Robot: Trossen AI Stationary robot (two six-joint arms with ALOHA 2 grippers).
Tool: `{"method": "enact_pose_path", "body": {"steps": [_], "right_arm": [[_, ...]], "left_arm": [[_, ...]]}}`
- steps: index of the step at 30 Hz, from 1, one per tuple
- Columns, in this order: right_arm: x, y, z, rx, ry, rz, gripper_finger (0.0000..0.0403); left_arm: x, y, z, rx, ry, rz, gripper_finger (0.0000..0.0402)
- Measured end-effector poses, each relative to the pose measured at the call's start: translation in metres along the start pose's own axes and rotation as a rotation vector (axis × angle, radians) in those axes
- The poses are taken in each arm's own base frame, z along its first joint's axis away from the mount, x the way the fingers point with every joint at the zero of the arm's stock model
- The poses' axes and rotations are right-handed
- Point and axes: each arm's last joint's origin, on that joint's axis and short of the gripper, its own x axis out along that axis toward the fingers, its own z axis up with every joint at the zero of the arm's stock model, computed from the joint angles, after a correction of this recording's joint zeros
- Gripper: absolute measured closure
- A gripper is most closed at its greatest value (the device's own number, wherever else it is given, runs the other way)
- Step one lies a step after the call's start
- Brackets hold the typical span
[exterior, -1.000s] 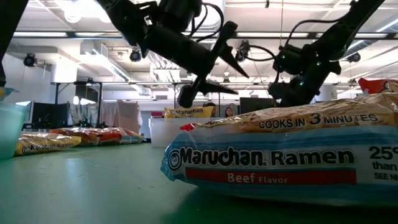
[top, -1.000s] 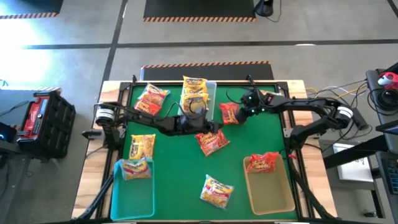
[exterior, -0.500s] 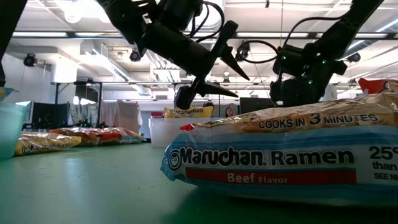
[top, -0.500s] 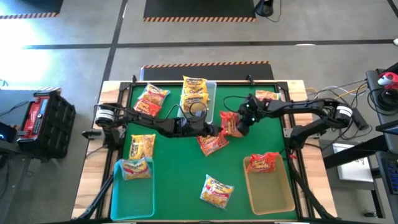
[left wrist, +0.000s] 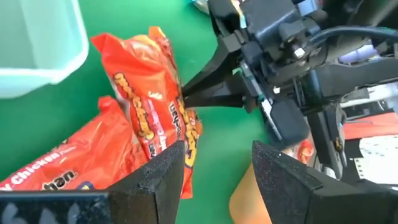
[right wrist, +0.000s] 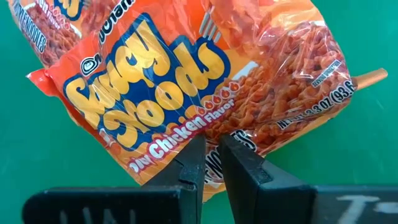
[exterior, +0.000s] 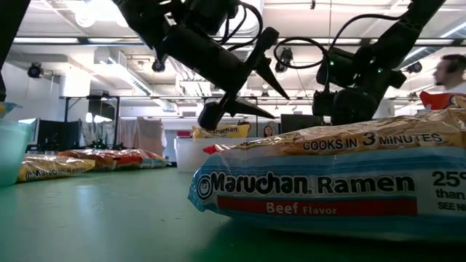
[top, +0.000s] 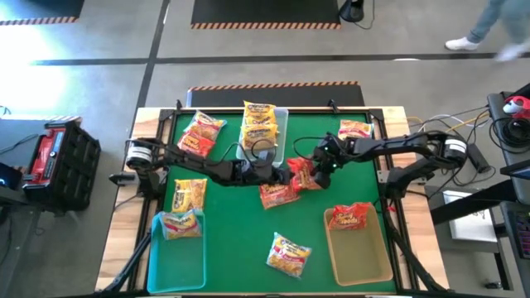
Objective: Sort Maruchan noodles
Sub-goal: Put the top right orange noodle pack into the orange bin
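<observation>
My right gripper (top: 317, 168) is shut on a red Maruchan packet (right wrist: 186, 81) at the table's middle. My left gripper (left wrist: 217, 165) stands open just left of it, its fingers higher than my right gripper's; I cannot tell if they touch the packet. A second red packet (top: 277, 194) lies flat on the green mat beside them. Other packets lie about: red-yellow (top: 201, 132), yellow (top: 189, 194), yellow-blue (top: 288, 252) and red (top: 354, 128). My right gripper pinches the red packet's long side (right wrist: 208, 144) between its two fingers, seen from the other side in the left wrist view (left wrist: 179, 98). The fingers slant down from the table's right. The packet stands tilted; whether its lower end rests on the mat is hidden.
A clear bin (top: 280, 124) at the far middle holds yellow packets. A teal bin (top: 157, 257) at the near left and a tan bin (top: 360, 257) at the near right hold one packet each. A beef packet (exterior: 328, 189) fills the low view's foreground. A person (exterior: 451, 73) is beyond the table.
My right gripper has carried the red packet toward the table's near edge and a little left, up to my left gripper, rolling its wrist so that the packet has turned. The arm's shift has uncovered the red packet at the far right.
</observation>
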Motion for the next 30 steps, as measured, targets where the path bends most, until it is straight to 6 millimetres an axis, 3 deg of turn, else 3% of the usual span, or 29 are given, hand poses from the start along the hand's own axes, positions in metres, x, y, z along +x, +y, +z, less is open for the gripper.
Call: {"method": "enact_pose_path", "body": {"steps": [4, 9, 17, 25, 30], "right_arm": [[0.002, 0.001, 0.003, -0.015, -0.026, 0.003, 0.0358], [0.002, 0.003, 0.003, -0.035, -0.031, 0.001, 0.0358], [0.004, 0.008, 0.002, -0.076, -0.022, 0.01, 0.0358], [0.009, 0.008, -0.013, -0.071, 0.013, 0.027, 0.0358], [0.011, 0.006, -0.023, -0.064, 0.034, 0.029, 0.0358]], "left_arm": [[0.004, 0.005, -0.006, -0.034, -0.01, 0.032, 0.0232], [0.025, 0.013, -0.018, -0.063, 0.005, 0.074, 0.0232], [0.054, 0.001, -0.023, 0.0, -0.003, 0.124, 0.0232], [0.046, -0.019, -0.021, 0.087, 0.013, 0.202, 0.0232], [0.044, -0.018, -0.021, 0.105, 0.008, 0.262, 0.0232]]}}
